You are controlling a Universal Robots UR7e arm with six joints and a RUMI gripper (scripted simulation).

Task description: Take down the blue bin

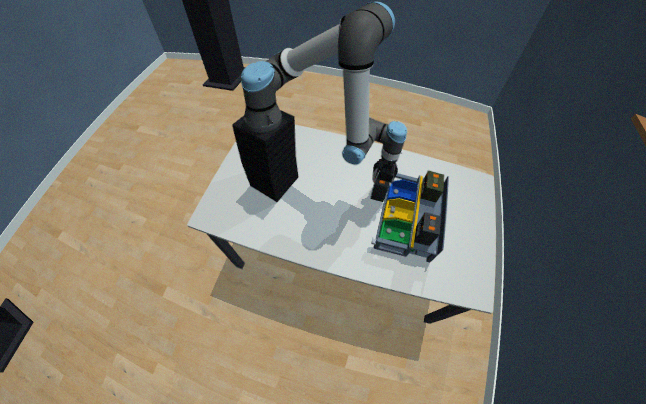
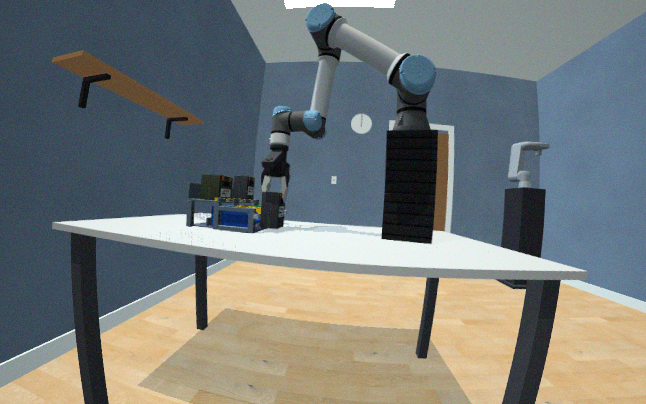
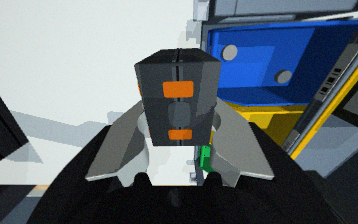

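Note:
The blue open bin [image 1: 404, 190] sits in the far end slot of a small grey shelf rack [image 1: 412, 215] on the white table. The wrist view shows it [image 3: 270, 65] upright with two round grey parts inside. My gripper [image 3: 179, 98] is shut on a dark grey box with orange latches [image 3: 177, 80]. It holds the box upright, low at table level, just left of the blue bin. The box [image 1: 380, 191] and the gripper [image 2: 274, 192] above it also show in the top and exterior views. Whether the box touches the table I cannot tell.
The rack also holds a yellow bin [image 1: 400, 210], a green bin [image 1: 396, 231] and two dark boxes [image 1: 432, 186] [image 1: 430, 227] on its upper level. The arm's black pedestal [image 1: 265, 155] stands on the table's left part. A wooden wall shelf [image 2: 125, 87] hangs high.

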